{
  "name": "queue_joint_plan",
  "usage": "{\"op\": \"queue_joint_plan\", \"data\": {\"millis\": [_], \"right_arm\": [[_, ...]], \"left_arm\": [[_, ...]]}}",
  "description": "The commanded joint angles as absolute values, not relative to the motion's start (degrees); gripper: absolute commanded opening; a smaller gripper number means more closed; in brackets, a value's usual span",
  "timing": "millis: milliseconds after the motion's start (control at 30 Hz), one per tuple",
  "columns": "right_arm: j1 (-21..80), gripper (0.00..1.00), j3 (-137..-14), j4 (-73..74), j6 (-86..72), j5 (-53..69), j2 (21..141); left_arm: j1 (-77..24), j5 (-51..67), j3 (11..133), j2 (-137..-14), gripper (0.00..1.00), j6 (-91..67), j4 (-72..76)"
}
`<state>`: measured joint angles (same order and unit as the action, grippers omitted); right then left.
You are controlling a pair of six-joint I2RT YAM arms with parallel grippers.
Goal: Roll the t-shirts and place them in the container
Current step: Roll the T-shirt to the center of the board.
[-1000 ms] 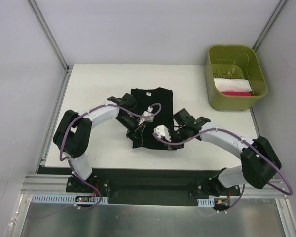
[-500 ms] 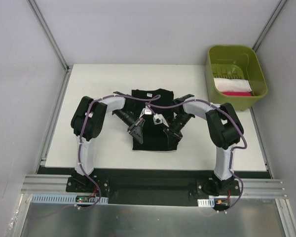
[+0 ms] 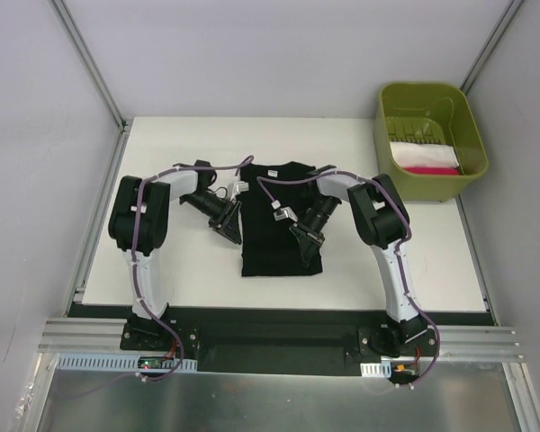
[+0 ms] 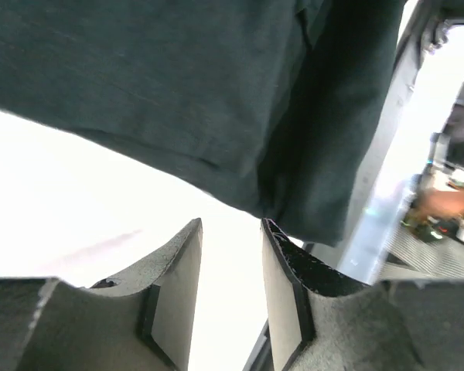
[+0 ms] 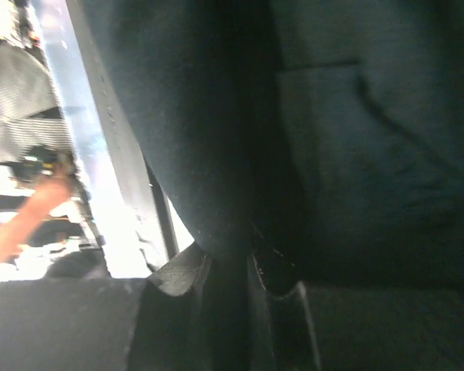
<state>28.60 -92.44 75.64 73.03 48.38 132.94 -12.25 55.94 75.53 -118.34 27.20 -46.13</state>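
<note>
The black t-shirt (image 3: 274,225) lies flat on the table (image 3: 180,144) as a long narrow strip, collar and white neck label (image 3: 272,171) at the far end. The sides look folded inward. That shape probably serves the rolling, since a strip of even width can be wound up from one end without sleeves sticking out.

The left claw (image 3: 228,232) sits low over the table with the shirt's left edge just in front of its tips. Its fingers (image 4: 174,286) stand moderately apart, with only bare tabletop showing in the gap. It holds nothing and does not touch the cloth. This looks like a claw that is free of the left side and can be set somewhere new.

The right claw (image 3: 307,238) is on the shirt's right-hand part, toward the near hem. In its wrist view the fingers are nearly together and a dark fold of the shirt runs down between them, so it is clamped on the cloth. More of the shirt spreads out ahead of it and to its right. The grip probably keeps the right-hand fold laid over and straight.

Well beyond the right claw, at the table's far corner, a green bin (image 3: 384,144) holds a white cloth (image 3: 423,155) and a pink one (image 3: 429,169).
</note>
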Motion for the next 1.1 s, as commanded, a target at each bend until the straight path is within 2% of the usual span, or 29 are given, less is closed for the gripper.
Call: {"op": "queue_joint_plan", "data": {"millis": [0,133,200,233,267,300,333,433,567,700,1067], "right_arm": [[28.39,0.06,-97.73,86.3,67.24,46.76,137.45],[27.34,0.06,-101.68,88.24,63.64,47.02,141.66],[26.37,0.05,-103.44,88.33,60.84,47.37,143.43],[25.32,0.05,-103.97,88.33,59.69,47.55,143.96],[24.79,0.04,-104.41,88.24,58.81,47.81,144.57],[24.52,0.04,-104.59,88.24,57.75,48.42,144.93],[24.35,0.04,-104.68,88.24,57.66,48.51,145.11],[24.26,0.04,-104.68,88.15,57.48,48.34,145.19],[24.52,0.05,-105.64,88.42,56.16,47.81,146.51],[24.79,0.05,-105.73,88.51,56.25,47.29,146.6],[24.35,0.05,-107.75,91.14,57.13,48.34,148.27]], "left_arm": [[-12.74,49.23,71.12,-103.84,0.35,24.08,-40.27],[-12.92,39.57,64.0,-90.03,0.38,21.54,-33.41],[-13.97,31.93,58.99,-79.18,0.45,23.36,-27.64],[-16.5,29.73,55.06,-75.27,0.47,25.47,-25.42],[-18.52,27.44,53.28,-71.67,0.56,28.36,-24.01],[-20.81,25.33,51.35,-65.63,0.61,33.7,-21.38],[-26.57,24.27,47.59,-63.3,0.63,36.88,-20.57],[-34.43,20.14,39.59,-57.75,0.64,47.15,-15.77],[-43.57,15.47,32.7,-58.09,0.64,52.9,-4.94],[-46.84,15.73,29.71,-60.99,0.64,56.33,1.39],[-48.52,17.14,29.97,-72.58,0.61,60.28,5.19]]}}
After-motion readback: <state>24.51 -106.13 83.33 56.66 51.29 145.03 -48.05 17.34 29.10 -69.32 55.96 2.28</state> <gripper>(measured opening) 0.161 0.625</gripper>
